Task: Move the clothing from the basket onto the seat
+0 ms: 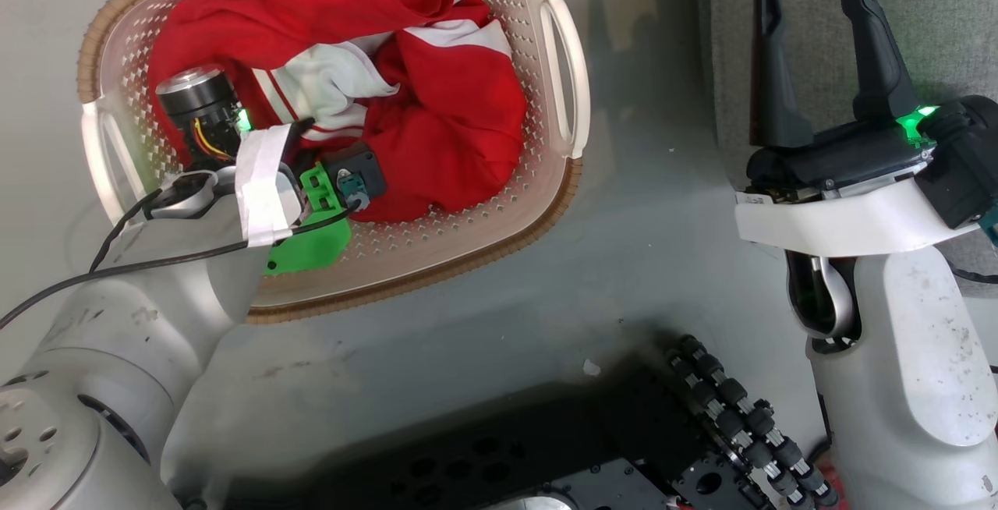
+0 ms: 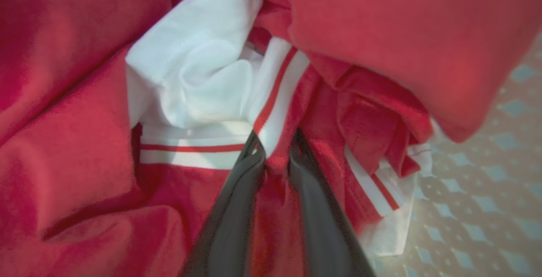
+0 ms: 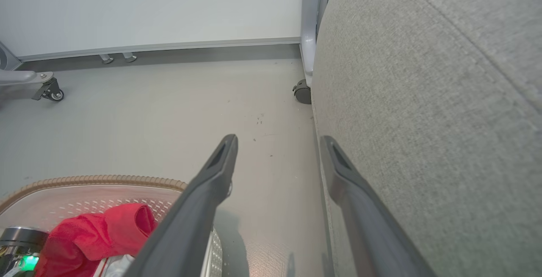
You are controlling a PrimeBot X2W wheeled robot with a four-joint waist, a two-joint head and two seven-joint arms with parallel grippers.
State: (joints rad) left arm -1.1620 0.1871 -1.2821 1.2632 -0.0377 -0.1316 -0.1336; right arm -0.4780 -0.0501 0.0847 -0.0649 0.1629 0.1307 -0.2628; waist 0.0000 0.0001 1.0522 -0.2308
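A pale grey floor (image 3: 169,112) is stretching away to a white wall (image 3: 148,6) at the far side. A small caster (image 3: 54,95) is sitting far left, a black caster (image 3: 301,92) is resting under a grey post (image 3: 310,14) further right, and a white scrap (image 1: 591,368) is lying near.

Surface notes: cloth, plastic, floor.
Clothing (image 1: 460,112) soft matt red-and-white cloth; basket (image 1: 468,221) glossy perforated cream plastic, woven-look brown rim; seat (image 3: 423,120) coarse matt grey weave; floor (image 1: 639,260) smooth, faintly sheened, scuffed.
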